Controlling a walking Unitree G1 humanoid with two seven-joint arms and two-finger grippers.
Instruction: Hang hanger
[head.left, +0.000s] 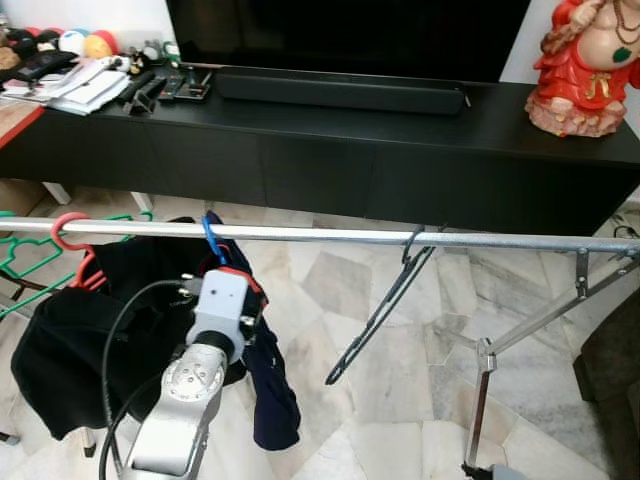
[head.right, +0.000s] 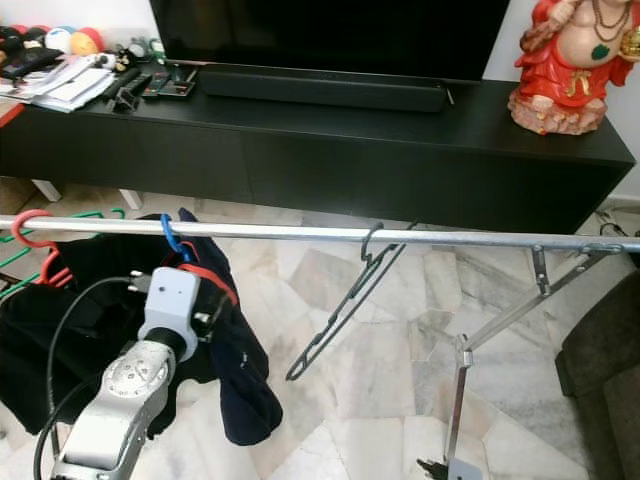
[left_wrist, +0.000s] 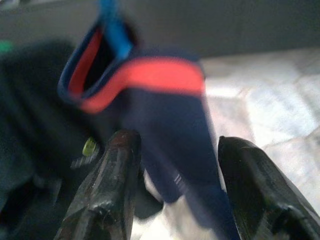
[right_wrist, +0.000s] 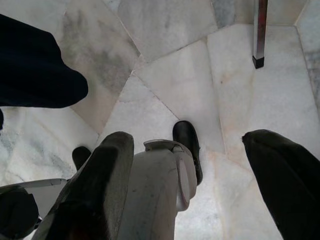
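In front of me a long silver metal rail (head.left: 330, 235) runs across the view, held up on the right by slanted metal struts (head.left: 540, 315) standing on the pale marble floor (head.left: 400, 400). Hooked over the rail, from my left: a red plastic hanger (head.left: 68, 232), a blue hanger hook (head.left: 212, 240) carrying a navy garment with a red-trimmed neck (head.left: 262, 370), and a bare black wire hanger (head.left: 385, 305), tilted.

A silver metal left arm (head.left: 185, 400) carries a white boxy wrist camera housing (head.left: 222, 305) and a looping black cable (head.left: 118, 335); its blunt black fingers (left_wrist: 107, 190) look glossy.
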